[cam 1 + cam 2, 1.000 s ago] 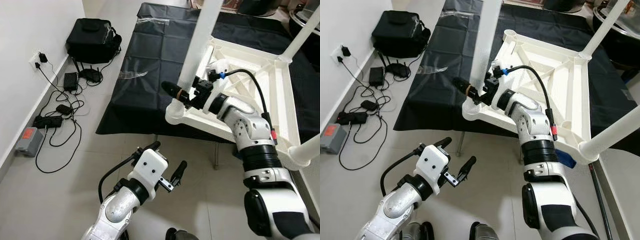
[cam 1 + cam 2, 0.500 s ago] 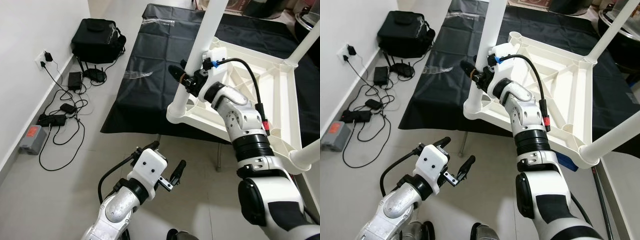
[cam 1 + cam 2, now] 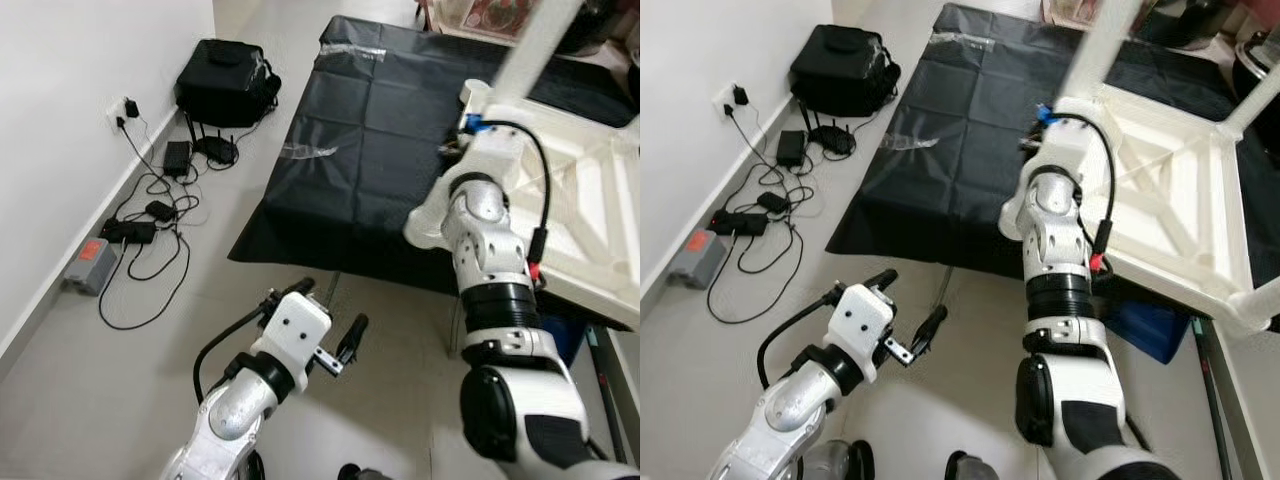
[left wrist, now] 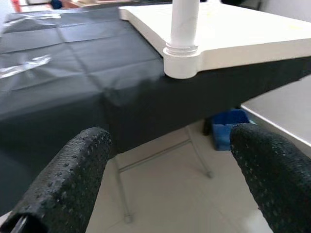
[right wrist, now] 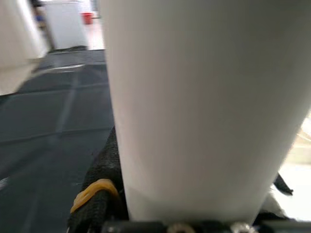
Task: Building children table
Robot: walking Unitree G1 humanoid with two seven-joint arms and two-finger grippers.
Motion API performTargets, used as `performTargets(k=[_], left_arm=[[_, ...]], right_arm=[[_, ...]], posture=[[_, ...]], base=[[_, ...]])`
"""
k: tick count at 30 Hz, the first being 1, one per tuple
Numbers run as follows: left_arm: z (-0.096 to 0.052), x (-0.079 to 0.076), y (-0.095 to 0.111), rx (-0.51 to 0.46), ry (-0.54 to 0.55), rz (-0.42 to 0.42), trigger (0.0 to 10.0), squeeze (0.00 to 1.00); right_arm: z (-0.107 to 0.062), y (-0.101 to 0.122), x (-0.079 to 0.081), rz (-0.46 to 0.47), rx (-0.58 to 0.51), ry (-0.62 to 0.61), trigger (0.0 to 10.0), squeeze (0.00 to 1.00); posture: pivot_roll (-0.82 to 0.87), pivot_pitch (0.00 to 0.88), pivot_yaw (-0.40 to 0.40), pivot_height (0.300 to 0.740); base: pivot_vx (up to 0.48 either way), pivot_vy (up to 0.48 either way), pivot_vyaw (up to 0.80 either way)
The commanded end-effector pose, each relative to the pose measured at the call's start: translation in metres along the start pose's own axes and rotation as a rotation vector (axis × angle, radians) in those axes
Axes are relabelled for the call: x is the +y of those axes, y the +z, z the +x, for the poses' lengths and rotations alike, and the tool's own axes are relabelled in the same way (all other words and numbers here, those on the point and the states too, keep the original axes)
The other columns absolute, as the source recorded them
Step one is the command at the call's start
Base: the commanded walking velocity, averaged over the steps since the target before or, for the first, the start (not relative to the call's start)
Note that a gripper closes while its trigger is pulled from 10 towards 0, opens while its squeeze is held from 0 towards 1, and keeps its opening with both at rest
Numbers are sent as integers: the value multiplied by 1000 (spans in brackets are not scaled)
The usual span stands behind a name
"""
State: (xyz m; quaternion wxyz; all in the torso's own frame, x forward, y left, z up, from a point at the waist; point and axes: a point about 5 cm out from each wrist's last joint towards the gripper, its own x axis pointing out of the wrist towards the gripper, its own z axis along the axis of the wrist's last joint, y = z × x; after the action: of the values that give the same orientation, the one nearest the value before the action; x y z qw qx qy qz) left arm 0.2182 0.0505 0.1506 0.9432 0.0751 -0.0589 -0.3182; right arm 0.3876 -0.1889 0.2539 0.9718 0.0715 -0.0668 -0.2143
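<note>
Gripping the white leg (image 5: 204,107), right gripper (image 5: 189,213) fingers clamped on either side, up at the corner of the upturned table (image 3: 1180,210) on the black cloth (image 3: 370,130). Hanging at about table-top height in front of the table, left gripper (image 3: 325,320) fingers (image 4: 73,179) spread apart, holding nothing.

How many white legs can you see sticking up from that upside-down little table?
3: one table leg at the corner beside the right gripper, which holds it, another at the far right corner, and one at the near right corner. Others may be hidden.
</note>
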Motion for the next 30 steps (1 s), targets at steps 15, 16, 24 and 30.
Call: performTargets(k=[15,16,24,30], left_arm=[[0,-5,-6,27,-14,-14,10000,0],[0,-5,-6,26,-13,-15,10000,0],[0,-4,-5,26,-8,-19,10000,0],[1,-4,-5,27,-9,-20,10000,0]], right_arm=[[-17,-8,57,59,73,415,10000,1000],[-16,-8,56,57,50,500,10000,1000],[-16,0,49,66,9,868,10000,1000],[-26,-2,46,59,88,1140,10000,1000]], posture=[[99,156,-108,740],[103,157,-106,740],[98,165,-107,740],[103,168,-107,740]], base=[[0,0,0],[0,0,0],[0,0,0],[0,0,0]])
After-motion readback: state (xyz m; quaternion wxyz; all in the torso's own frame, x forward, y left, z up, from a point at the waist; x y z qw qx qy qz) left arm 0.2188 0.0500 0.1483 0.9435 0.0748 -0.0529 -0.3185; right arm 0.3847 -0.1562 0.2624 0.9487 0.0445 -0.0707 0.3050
